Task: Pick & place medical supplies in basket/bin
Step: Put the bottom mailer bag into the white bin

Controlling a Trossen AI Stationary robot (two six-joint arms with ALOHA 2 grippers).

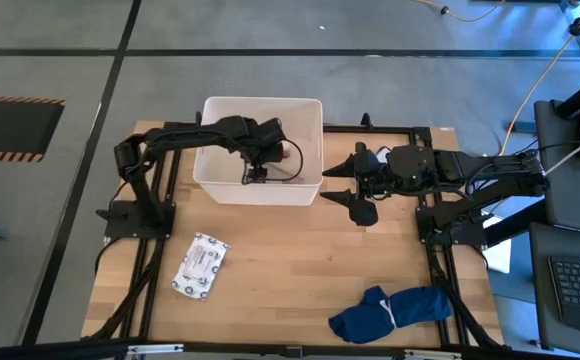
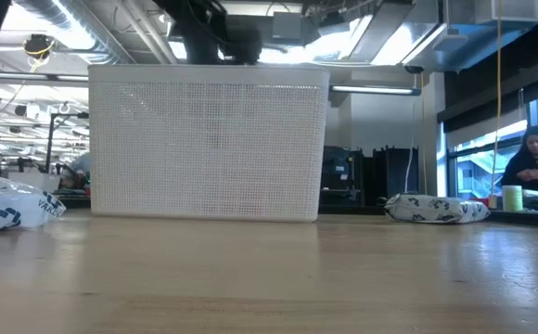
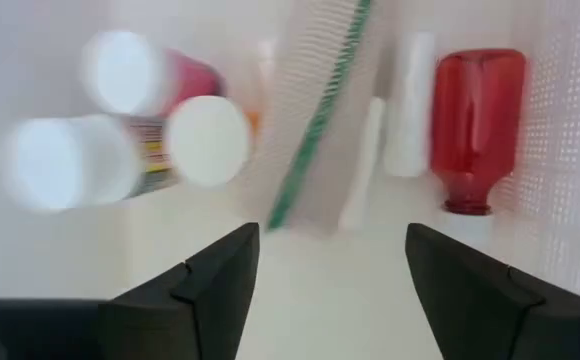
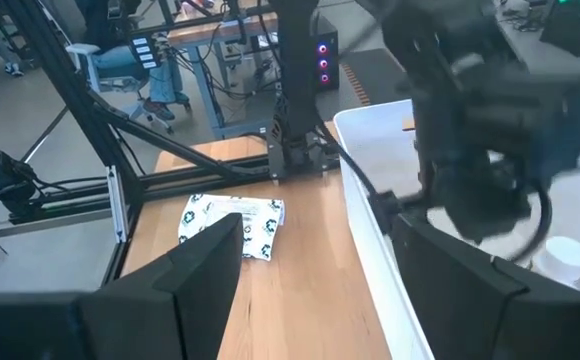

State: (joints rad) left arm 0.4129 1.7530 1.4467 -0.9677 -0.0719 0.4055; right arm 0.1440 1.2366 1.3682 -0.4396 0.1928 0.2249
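The white tub (image 1: 310, 185) stands at the far middle of the table and fills the low view as tub (image 2: 209, 139). My left gripper (image 1: 255, 172) reaches down into it, open (image 3: 330, 270), touching nothing. Ahead of its fingers in the tub lie a red bottle (image 3: 475, 125), white cylinders (image 3: 205, 140) and a tan bandage roll (image 3: 315, 120) with a green stripe. One white printed packet (image 1: 201, 265) lies flat on the table's near left, seen too as packet (image 4: 232, 222). My right gripper (image 1: 355, 185) hovers open (image 4: 315, 265) just right of the tub.
A dark blue cloth bundle (image 1: 390, 312) lies at the near right. The low view shows a second printed packet (image 2: 436, 209) to the right of the tub. Bare wood lies between the tub and the near edge. A person (image 2: 533, 167) sits in the room beyond.
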